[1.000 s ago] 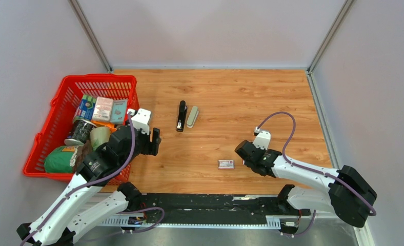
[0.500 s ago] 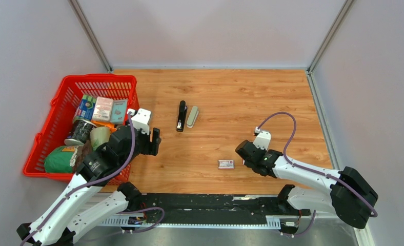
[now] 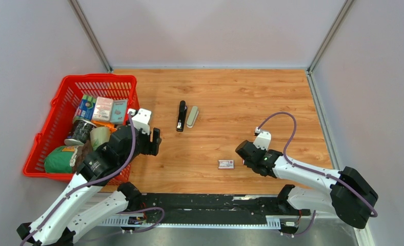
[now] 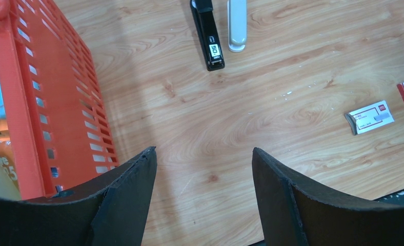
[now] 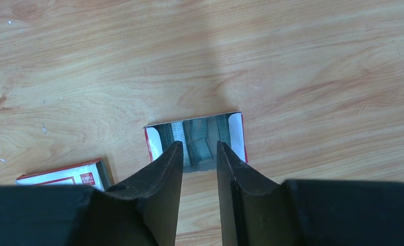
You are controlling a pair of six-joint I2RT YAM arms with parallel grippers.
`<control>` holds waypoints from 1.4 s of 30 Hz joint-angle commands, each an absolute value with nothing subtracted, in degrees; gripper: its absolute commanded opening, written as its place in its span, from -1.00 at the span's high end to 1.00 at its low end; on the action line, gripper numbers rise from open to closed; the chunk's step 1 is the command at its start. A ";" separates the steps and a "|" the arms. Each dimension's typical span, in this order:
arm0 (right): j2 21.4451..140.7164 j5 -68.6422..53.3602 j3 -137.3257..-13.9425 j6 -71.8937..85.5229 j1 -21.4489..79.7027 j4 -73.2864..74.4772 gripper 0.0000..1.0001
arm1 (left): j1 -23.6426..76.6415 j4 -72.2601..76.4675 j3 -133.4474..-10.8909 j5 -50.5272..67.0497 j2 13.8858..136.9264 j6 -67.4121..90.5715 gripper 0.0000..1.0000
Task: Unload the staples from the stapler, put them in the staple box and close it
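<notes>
Right claw (image 5: 198, 147) low over an open tray (image 5: 236, 132), jaws a little apart, gripping nothing.
Staples (image 5: 178, 134) lie as silver-grey strips inside that red-and-white tray, seen partly through the gap between the fingers; whether the fingertips touch the tray cannot be told. A closed red-and-white box (image 5: 61, 174) lies flat on the tabletop (image 3: 230, 97) just to the tray's left. Left claw (image 4: 203, 154) released, jaws wide, nothing between them, hovering beside the red basket (image 4: 20, 102). The black stapler (image 4: 210, 36) lies flat farther out on the tabletop, well apart from both claws, with a pale grey bar (image 4: 236, 25) just beside it.
</notes>
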State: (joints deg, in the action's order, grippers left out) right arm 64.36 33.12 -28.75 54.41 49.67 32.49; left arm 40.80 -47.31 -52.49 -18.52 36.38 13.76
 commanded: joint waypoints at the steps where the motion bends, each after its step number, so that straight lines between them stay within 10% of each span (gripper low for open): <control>1: 63.20 36.56 -30.14 55.02 49.48 33.22 0.33 | 40.69 -45.88 -52.91 -17.40 37.35 13.71 -0.51; 13: 58.45 39.82 -35.24 48.52 48.52 38.05 0.05 | 40.69 -44.39 -53.53 -7.49 46.05 20.20 -0.50; 42: 55.28 27.60 -26.28 46.49 39.02 30.76 0.33 | 41.48 -25.93 -48.96 3.16 65.83 25.49 -0.47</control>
